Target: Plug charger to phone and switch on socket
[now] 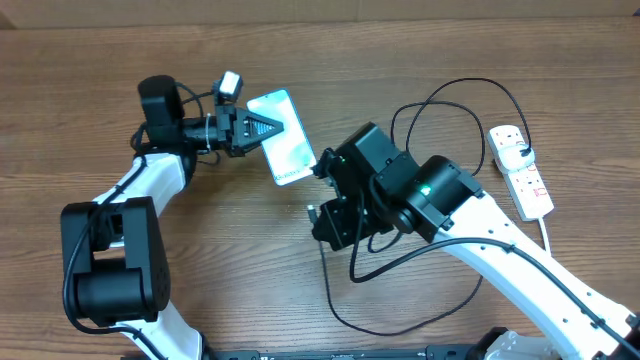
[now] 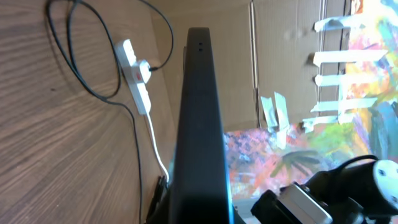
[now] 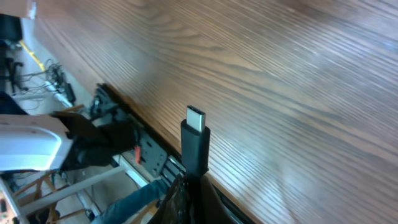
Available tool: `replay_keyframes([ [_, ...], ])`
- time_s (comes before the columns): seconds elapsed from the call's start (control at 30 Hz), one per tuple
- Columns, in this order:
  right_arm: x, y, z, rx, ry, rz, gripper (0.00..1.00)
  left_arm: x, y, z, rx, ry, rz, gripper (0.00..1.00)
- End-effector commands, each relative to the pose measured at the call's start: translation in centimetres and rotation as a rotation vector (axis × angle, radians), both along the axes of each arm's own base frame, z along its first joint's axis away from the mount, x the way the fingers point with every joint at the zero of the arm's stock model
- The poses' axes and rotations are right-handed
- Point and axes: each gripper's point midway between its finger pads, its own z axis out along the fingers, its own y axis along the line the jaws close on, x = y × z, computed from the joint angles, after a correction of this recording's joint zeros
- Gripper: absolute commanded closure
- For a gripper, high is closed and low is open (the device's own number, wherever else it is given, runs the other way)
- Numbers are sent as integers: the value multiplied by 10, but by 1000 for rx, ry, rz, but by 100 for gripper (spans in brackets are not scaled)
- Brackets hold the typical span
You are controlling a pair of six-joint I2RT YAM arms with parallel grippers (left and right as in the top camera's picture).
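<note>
The phone [image 1: 283, 138], with its light teal screen up, is held at its far-left side by my left gripper [image 1: 258, 129], which is shut on it. In the left wrist view the phone [image 2: 199, 124] shows edge-on as a dark slab running up from the gripper [image 2: 199, 214]. My right gripper [image 1: 322, 168] sits just off the phone's near end, shut on the charger's black plug [image 3: 195, 146], whose metal tip [image 3: 195, 117] points away from the fingers. The charger cable [image 1: 440, 90] loops to a white adapter [image 1: 515, 152] plugged into the socket [image 1: 530, 185].
The white socket [image 2: 134, 74] lies at the table's right side with its white cord [image 1: 548, 235] trailing toward the front. Slack black cable [image 1: 340, 300] loops under the right arm. A cardboard wall stands behind the table, and its front edge [image 3: 155, 134] is some way from the plug.
</note>
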Motion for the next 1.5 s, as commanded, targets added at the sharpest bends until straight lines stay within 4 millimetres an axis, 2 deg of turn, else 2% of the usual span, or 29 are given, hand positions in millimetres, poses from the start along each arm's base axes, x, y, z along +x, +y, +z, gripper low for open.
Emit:
replay_keyframes([
  [0.0,-2,9,-3,22,15,5,96,-3,-6,6,-12,8,-38,96],
  [0.37,7,14,-4,36,-14,-6,96,-8,-17,6,-16,125,-68,96],
  [0.5,11,13,-10,13,-5,-33,96,-9,-21,6,-16,133,-78,96],
  [0.77,26,3,-13,0,-12,-84,96,-6,-21,15,-10,1,-79,96],
  [0.93,29,1,-13,1,-13,-91,96,-6,-21,15,-10,3,-79,96],
  [1.13,32,4,-27,-23,13,-91,96,-6,-21,15,-12,51,-81,96],
  [1.47,46,1,-30,-39,-29,-118,96,-7,-27,21,-8,-42,-96,96],
])
